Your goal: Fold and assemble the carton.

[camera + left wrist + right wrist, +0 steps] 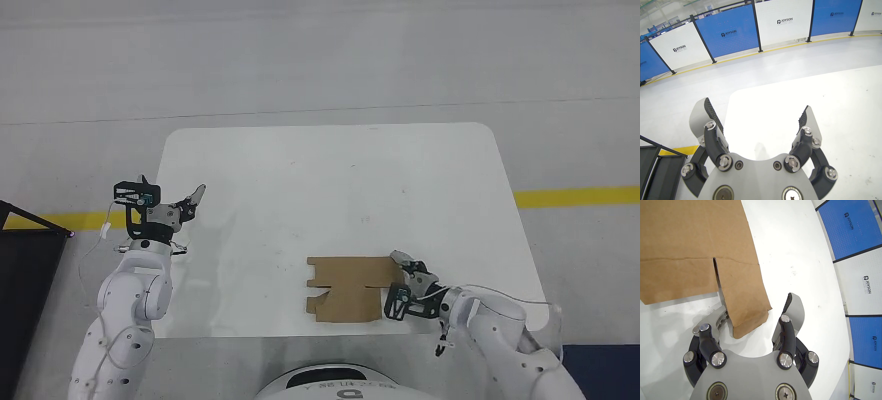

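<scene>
At the near table (300, 170) edge, your right gripper (396, 280) gapes around the carton (348, 288) flap, probably to pinch it; left gripper (756, 106) open, empty.

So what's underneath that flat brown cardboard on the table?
The carton lies on the white table. At its corner flap, one finger of the right gripper sits beneath the carton, its tip covered. Whether anything else lies under the carton's middle cannot be seen.
</scene>
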`<state>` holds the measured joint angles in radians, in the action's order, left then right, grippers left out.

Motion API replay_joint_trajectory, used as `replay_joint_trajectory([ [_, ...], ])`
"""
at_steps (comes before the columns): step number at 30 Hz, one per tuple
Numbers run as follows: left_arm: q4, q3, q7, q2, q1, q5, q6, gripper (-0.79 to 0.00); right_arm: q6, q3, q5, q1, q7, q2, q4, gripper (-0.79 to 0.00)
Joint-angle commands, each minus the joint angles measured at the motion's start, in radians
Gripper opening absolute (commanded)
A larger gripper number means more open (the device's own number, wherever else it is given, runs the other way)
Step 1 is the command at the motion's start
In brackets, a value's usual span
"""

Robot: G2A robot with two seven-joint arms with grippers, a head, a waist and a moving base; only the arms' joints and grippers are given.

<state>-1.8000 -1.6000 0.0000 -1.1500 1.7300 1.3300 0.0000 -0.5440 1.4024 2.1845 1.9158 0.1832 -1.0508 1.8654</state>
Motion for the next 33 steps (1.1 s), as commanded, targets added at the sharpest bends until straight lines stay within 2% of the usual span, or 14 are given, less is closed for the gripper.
replay_joint_trajectory([
  [1, 0.000, 0.000, 0.000, 0.000, 0.000, 0.000, 0.000, 0.000, 0.027, -0.024, 0.039, -0.011, -0.002, 0.000, -0.003, -0.179],
  [2, 0.000, 0.000, 0.000, 0.000, 0.000, 0.000, 0.000, 0.000, 0.038, -0.036, 0.053, -0.018, 0.002, -0.001, -0.007, -0.219],
  [3, 0.000, 0.000, 0.000, 0.000, 0.000, 0.000, 0.000, 0.000, 0.049, -0.048, 0.066, -0.025, 0.004, -0.001, -0.011, -0.305],
  [5, 0.000, 0.000, 0.000, 0.000, 0.000, 0.000, 0.000, 0.000, 0.074, -0.067, 0.094, -0.040, 0.006, -0.002, -0.017, -0.536],
  [6, 0.000, 0.000, 0.000, 0.000, 0.000, 0.000, 0.000, 0.000, 0.091, -0.075, 0.104, -0.045, 0.007, -0.002, -0.020, -0.748],
  [7, 0.000, 0.000, 0.000, 0.000, 0.000, 0.000, 0.000, 0.000, 0.106, -0.082, 0.113, -0.051, 0.004, -0.003, -0.022, -0.785],
  [15, 0.000, 0.000, 0.000, 0.000, 0.000, 0.000, 0.000, 0.000, 0.267, -0.090, 0.137, -0.097, -0.015, -0.009, 0.003, -0.785],
  [18, 0.000, 0.000, 0.000, 0.000, 0.000, 0.000, 0.000, 0.000, 0.411, -0.071, 0.053, -0.128, -0.064, -0.021, 0.037, -0.785],
  [22, 0.000, 0.000, 0.000, 0.000, 0.000, 0.000, 0.000, 0.000, 0.664, -0.081, 0.181, -0.178, -0.100, -0.033, 0.088, -0.785],
  [28, 0.000, 0.000, 0.000, 0.000, 0.000, 0.000, 0.000, 0.000, 0.984, -0.138, 0.422, -0.278, -0.231, -0.060, 0.097, -0.785],
  [31, 0.000, 0.000, 0.000, 0.000, 0.000, 0.000, 0.000, 0.000, 1.087, -0.178, 0.512, -0.309, -0.313, -0.077, 0.062, -0.785],
  [33, 0.000, 0.000, 0.000, 0.000, 0.000, 0.000, 0.000, 0.000, 1.087, -0.178, 0.512, -0.309, -0.313, -0.077, 0.062, -0.785],
])
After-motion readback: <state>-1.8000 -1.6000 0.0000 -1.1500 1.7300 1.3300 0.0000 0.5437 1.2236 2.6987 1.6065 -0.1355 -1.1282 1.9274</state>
